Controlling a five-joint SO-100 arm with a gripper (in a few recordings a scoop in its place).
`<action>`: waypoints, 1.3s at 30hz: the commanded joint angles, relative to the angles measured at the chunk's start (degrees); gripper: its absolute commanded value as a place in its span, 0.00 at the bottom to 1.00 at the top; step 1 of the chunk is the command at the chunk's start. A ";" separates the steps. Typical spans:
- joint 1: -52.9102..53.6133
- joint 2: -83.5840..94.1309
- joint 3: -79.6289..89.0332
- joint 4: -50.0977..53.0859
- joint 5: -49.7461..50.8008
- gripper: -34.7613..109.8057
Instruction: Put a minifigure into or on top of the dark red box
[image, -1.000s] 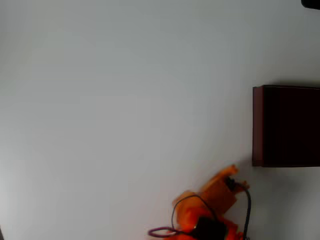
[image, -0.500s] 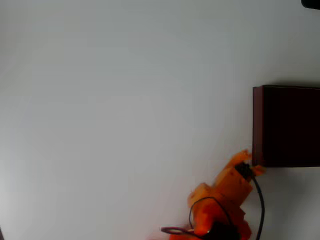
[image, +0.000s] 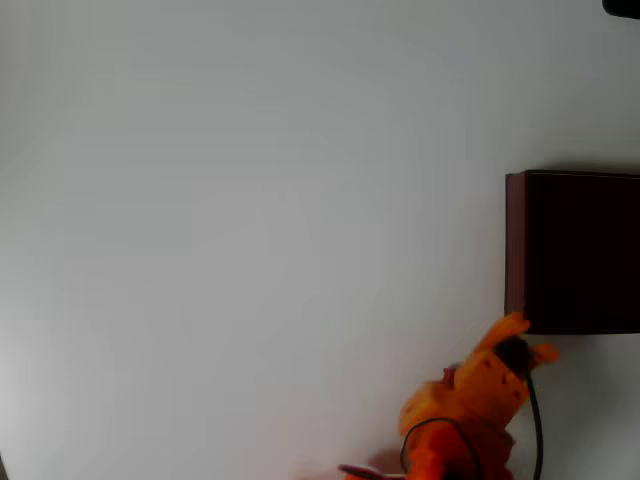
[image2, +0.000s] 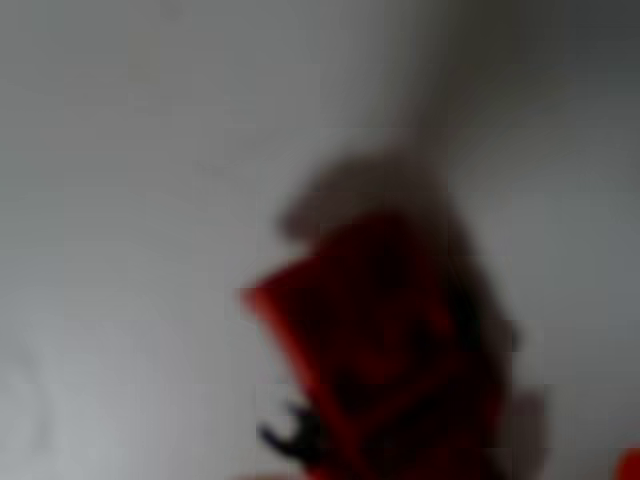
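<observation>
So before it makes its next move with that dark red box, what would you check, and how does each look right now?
1. Box in place on the table, opening upward: ok.
2. Gripper close to the box: ok, at its lower left corner in the overhead view.
3. Gripper over the opening: not ok, it sits at the edge.
4. Minifigure held: cannot tell; the wrist view shows a blurred red shape.
5. Jaws open or shut: partly open.

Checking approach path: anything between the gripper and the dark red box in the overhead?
Nothing. In the overhead view the gripper sits right at the lower left corner of the dark red box; whether they touch cannot be told.
</observation>
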 joint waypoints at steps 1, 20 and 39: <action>-3.16 -0.09 0.09 2.55 4.04 0.36; -2.81 0.79 2.11 -0.62 1.23 0.36; -3.25 0.00 5.36 -2.72 1.93 0.36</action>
